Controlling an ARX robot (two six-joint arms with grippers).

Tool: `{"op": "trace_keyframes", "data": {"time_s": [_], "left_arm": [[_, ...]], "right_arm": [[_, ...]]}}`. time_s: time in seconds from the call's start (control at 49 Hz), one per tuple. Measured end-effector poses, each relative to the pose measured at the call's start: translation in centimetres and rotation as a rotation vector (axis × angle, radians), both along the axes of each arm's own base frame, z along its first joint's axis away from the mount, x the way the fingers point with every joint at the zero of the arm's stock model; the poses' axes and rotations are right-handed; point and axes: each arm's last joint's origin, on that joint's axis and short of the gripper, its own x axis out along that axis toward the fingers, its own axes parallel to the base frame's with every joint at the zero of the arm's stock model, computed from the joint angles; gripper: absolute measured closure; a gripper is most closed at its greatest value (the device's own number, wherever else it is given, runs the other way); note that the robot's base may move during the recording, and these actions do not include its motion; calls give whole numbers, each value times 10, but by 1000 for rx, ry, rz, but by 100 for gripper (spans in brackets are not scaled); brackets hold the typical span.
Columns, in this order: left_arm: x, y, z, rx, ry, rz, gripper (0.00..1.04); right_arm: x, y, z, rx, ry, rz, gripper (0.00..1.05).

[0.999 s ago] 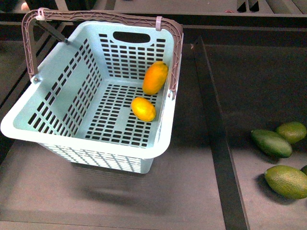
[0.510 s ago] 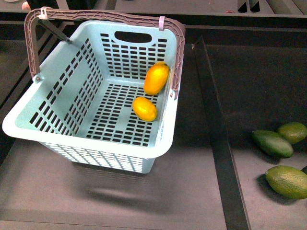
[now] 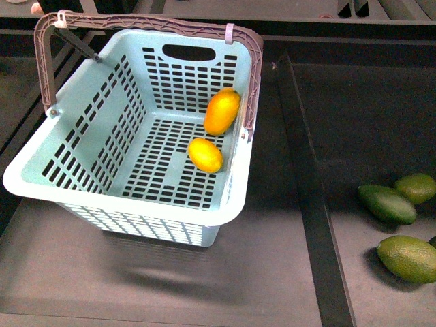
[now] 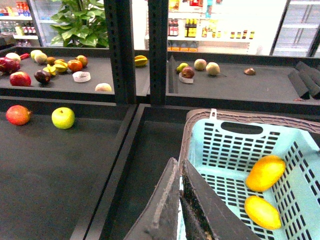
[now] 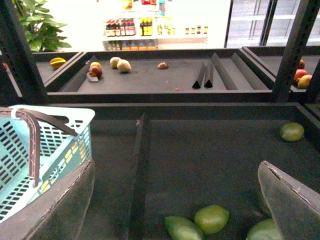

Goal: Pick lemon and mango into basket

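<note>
Lemon (image 3: 205, 154) and mango (image 3: 222, 111) are seen lying in the basket (image 3: 82, 153). Left gripper (image 4: 180, 200) is pressed together on nothing; right gripper (image 5: 175, 200) is spread wide.

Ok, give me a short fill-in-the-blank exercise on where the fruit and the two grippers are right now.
1. The lemon and mango both lie inside the ____.
2. The mango leans against the basket wall on the robot's ____ side.
3. The left gripper fingers are ____.
4. The right gripper fingers are ____ and empty.

Missing words: basket; right; shut; open
</note>
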Motion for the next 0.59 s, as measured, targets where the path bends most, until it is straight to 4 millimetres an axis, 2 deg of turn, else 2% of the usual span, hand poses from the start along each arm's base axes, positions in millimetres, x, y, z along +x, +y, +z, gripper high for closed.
{"op": "trace_keyframes", "data": {"time_s": [0.592], "left_arm": [[-26, 0, 9, 0, -30, -2, 102]], "right_arm": [[0, 0, 0, 0, 0, 0, 9]]}}
